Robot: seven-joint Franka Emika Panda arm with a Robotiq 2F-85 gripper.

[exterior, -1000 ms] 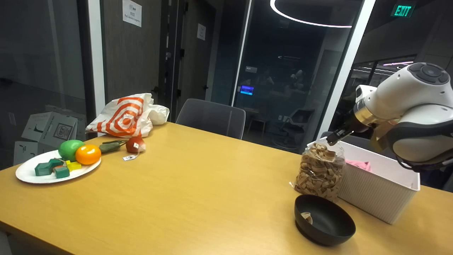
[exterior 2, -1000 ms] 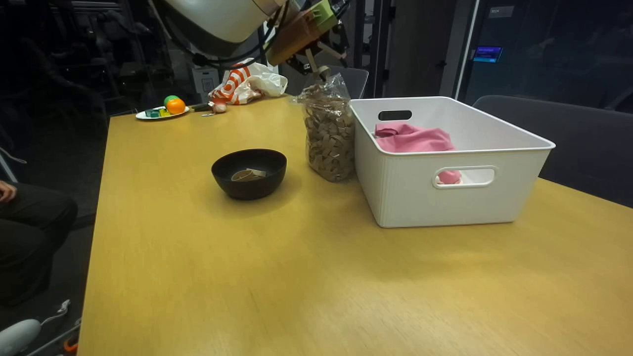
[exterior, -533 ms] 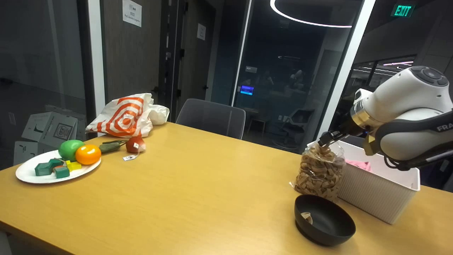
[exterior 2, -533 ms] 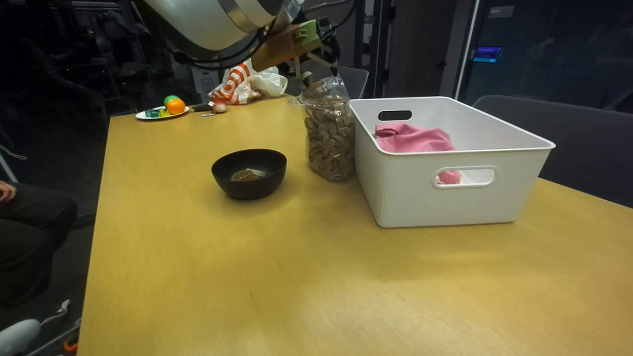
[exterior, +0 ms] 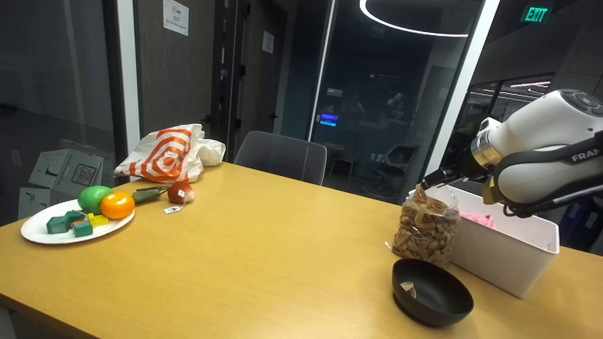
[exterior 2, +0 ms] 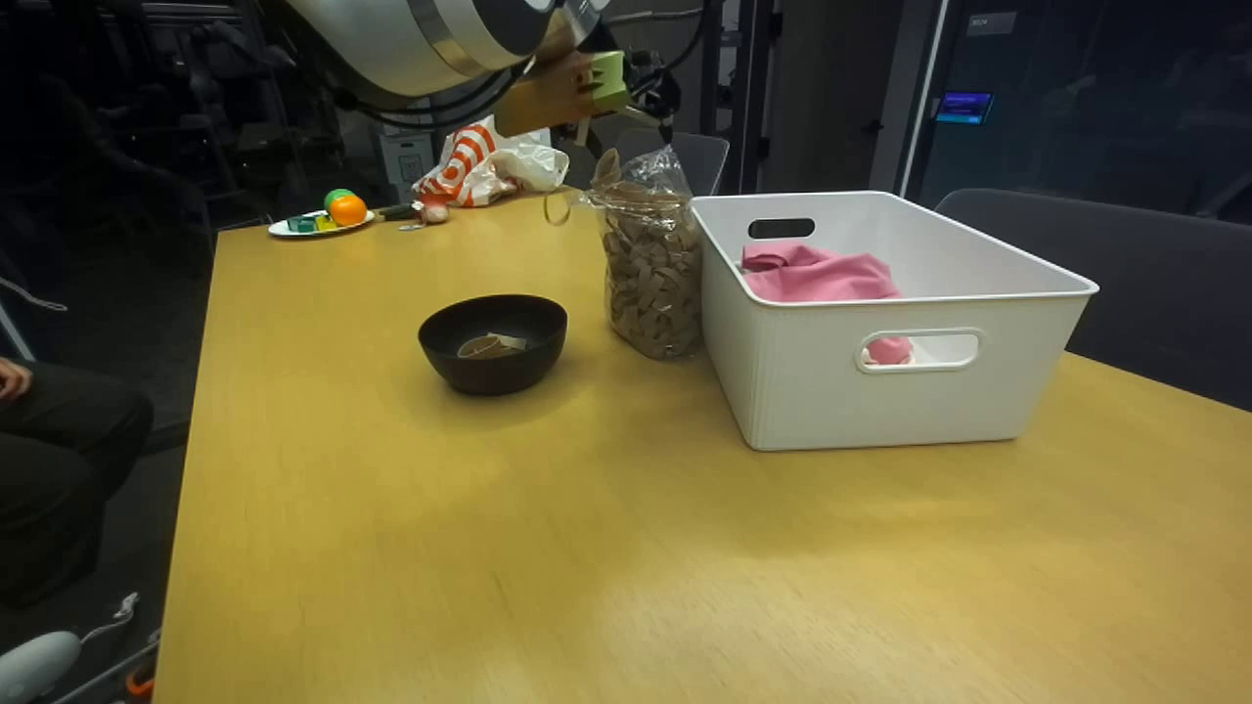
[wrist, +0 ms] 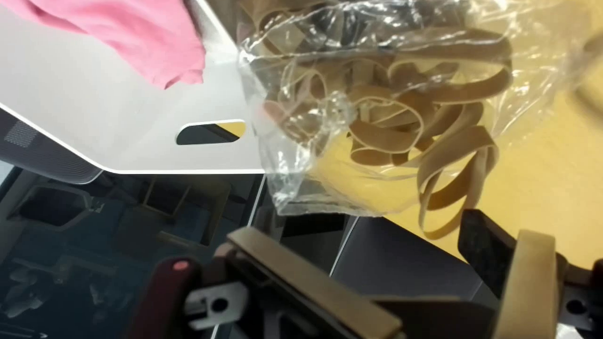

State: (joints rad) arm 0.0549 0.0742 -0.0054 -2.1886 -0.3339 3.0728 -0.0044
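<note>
A clear plastic bag of tan rubber bands (exterior: 424,230) stands upright on the table, its top open. Just above it my gripper (exterior: 426,182) is spread wide, also seen over the bag (exterior 2: 650,279) in an exterior view. In the wrist view the gripper (wrist: 353,230) has nothing pinched between its tan-wrapped fingers (wrist: 320,282). A looped band (wrist: 457,197) sticks out of the bag beside one dark fingertip; whether they touch I cannot tell. A thin loose loop (exterior 2: 546,210) shows beside the bag's top. The black bowl (exterior: 443,292) in front holds a band or two.
A white bin (exterior 2: 890,391) with pink cloth (exterior 2: 822,274) stands against the bag. Farther off are a white plate (exterior: 35,230) with toy fruit and blocks, a red onion-like item (exterior: 180,193) and a white-and-orange shopping bag (exterior: 165,155). Someone sits at the table's side (exterior 2: 68,450).
My gripper has shifted over the bag's mouth and its jaws have spread apart. A band now stands up from the bag top, and a loose loop has appeared beside it.
</note>
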